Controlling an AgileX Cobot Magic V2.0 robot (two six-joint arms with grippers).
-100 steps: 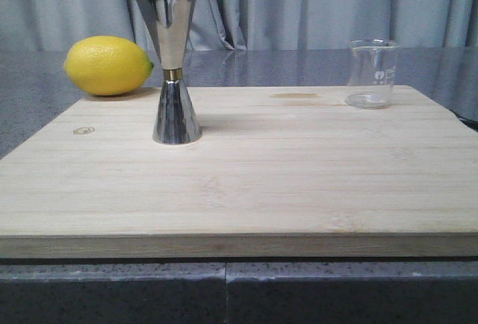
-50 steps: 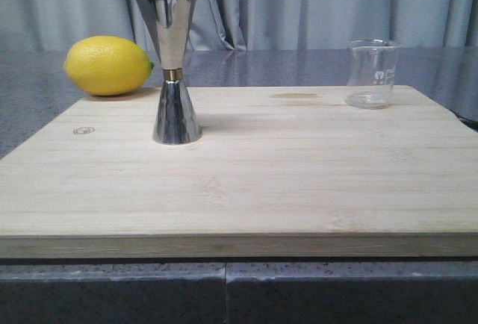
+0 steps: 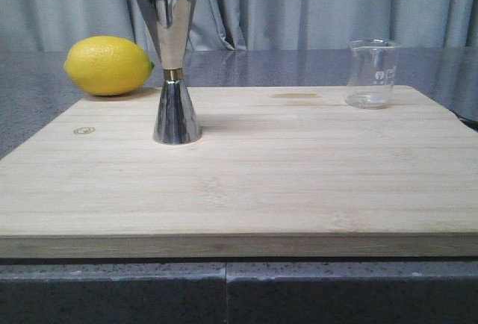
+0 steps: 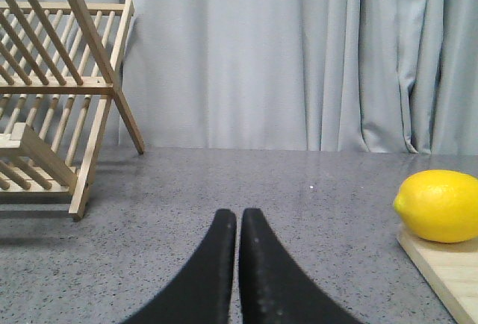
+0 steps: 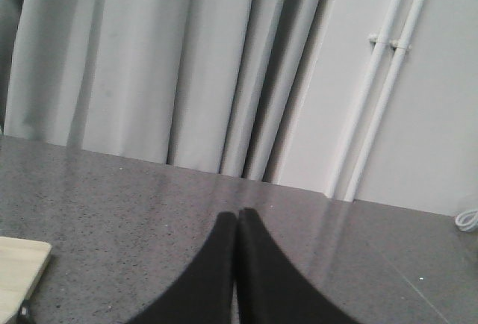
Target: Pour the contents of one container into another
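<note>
On the far right corner of the wooden cutting board (image 3: 246,175), the small clear glass beaker (image 3: 371,73) stands upright, its pouring lip at the rim and faint white markings on its wall; whether it holds any liquid I cannot tell from the front view. Well apart from it, toward the left of the same board, the steel jigger (image 3: 171,64) stands upright on its lower cone, the narrow brass-coloured band at its waist, the upper cone open to the top. Neither of my grippers appears in the front view, and neither touches either vessel. Beyond the board's far left corner, a yellow lemon (image 3: 108,65) rests on its side; in the left wrist view it sits right at the corner of the board, and I cannot tell whether it rests on the board or the counter. My left gripper (image 4: 237,216) hangs over the grey speckled counter (image 4: 224,182) with its black fingers pressed together, nothing between them; a wooden dish rack (image 4: 52,92) stands on the counter off to one side, against the grey curtain (image 4: 261,55). My right gripper (image 5: 237,216) likewise has its fingers closed against each other and empty, over bare counter, with two white pipes (image 5: 385,78) running up the wall past the curtain's edge.
</note>
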